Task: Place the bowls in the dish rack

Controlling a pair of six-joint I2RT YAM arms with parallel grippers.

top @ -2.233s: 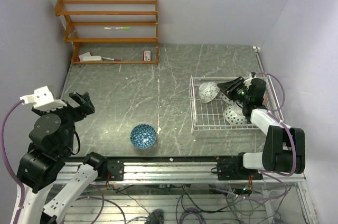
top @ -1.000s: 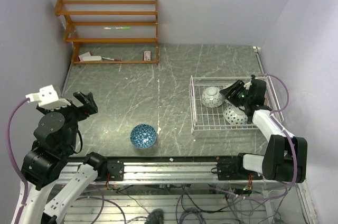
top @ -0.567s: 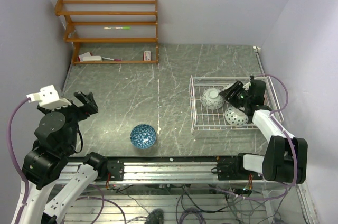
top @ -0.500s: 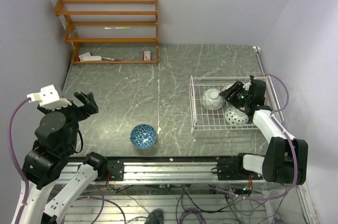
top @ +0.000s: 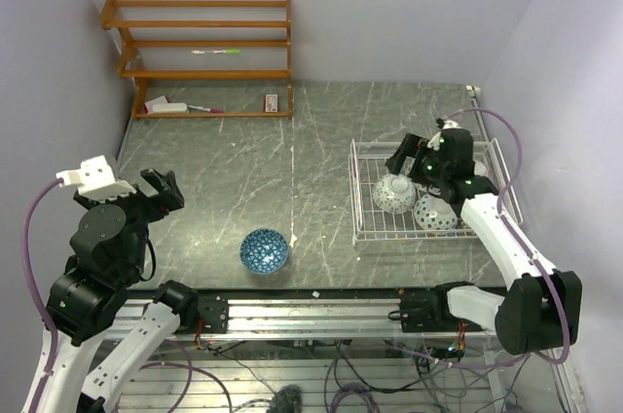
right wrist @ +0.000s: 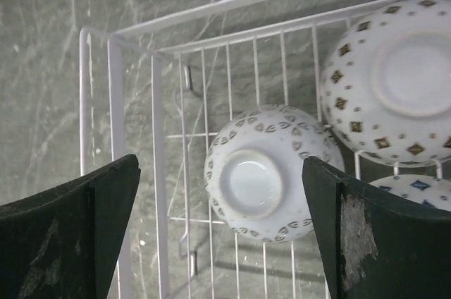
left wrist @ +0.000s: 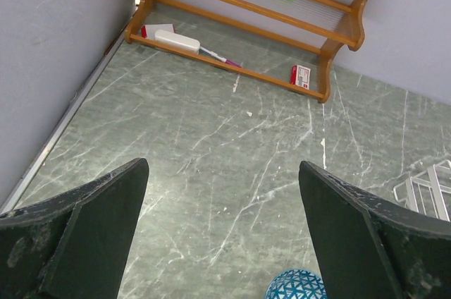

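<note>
1. Under the right gripper (top: 407, 158), in the rack (top: 354, 189): bowl (right wrist: 268, 175) upside down, two more upturned bowls (right wrist: 394, 87) beside it.
2. Jaws apart, holding nothing.
3. On the table (top: 243, 160), near its front edge: blue bowl (top: 264, 249), upright.
4. Left gripper (top: 164, 189): raised, jaws apart, empty.

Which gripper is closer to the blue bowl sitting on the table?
Left. The left gripper hangs open left of the blue bowl; the right gripper is over the dish rack, farther off to the bowl's right.
</note>
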